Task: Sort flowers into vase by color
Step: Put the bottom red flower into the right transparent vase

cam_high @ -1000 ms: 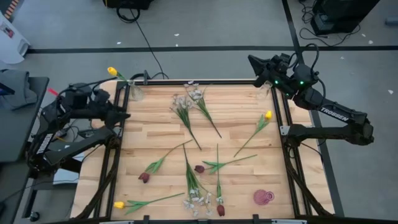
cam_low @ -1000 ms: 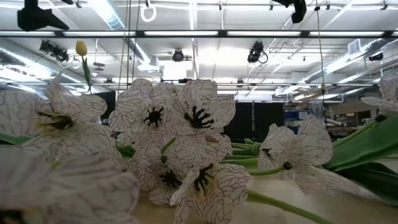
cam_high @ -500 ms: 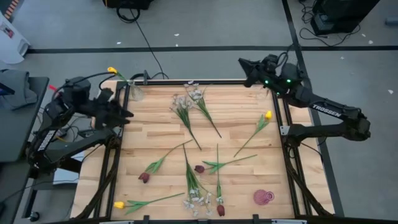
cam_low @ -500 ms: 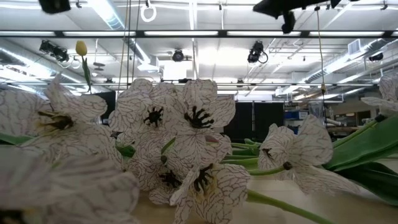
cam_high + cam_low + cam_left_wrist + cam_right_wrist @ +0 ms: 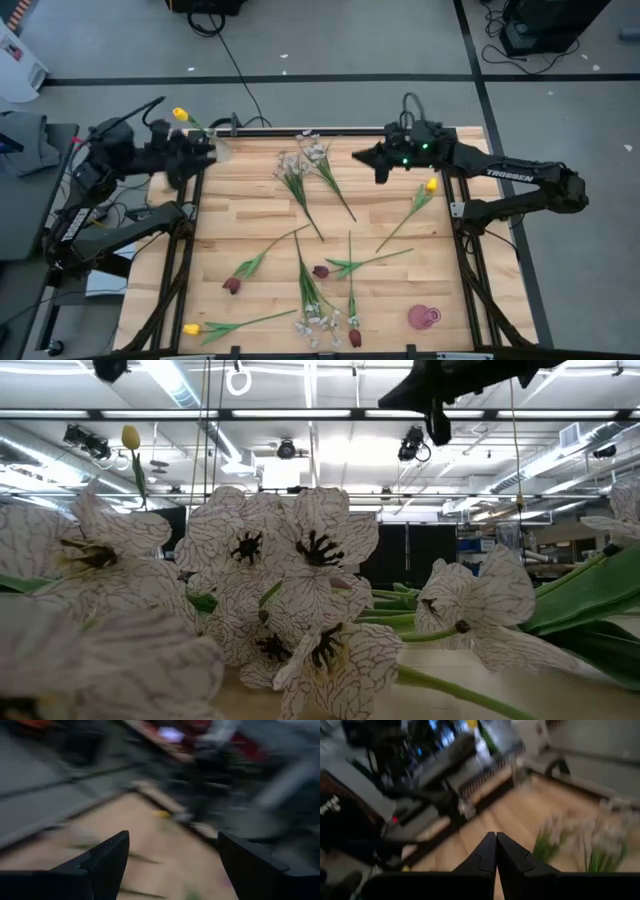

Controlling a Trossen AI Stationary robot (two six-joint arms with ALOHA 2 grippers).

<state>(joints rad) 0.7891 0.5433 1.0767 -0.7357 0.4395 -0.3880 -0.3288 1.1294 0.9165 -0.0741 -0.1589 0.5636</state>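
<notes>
2 claws above table, left claw [image 5: 207, 157] spread, right claw [image 5: 362, 158] pressed together

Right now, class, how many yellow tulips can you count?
3: one standing in the vase at the far left corner, one lying near the right edge, one lying at the near left corner.

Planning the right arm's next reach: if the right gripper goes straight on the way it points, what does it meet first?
Likely the whitish flower sprays: the right gripper, fingers shut, points across the table toward them. Its height above the wood is unclear, so it might pass over.
</notes>
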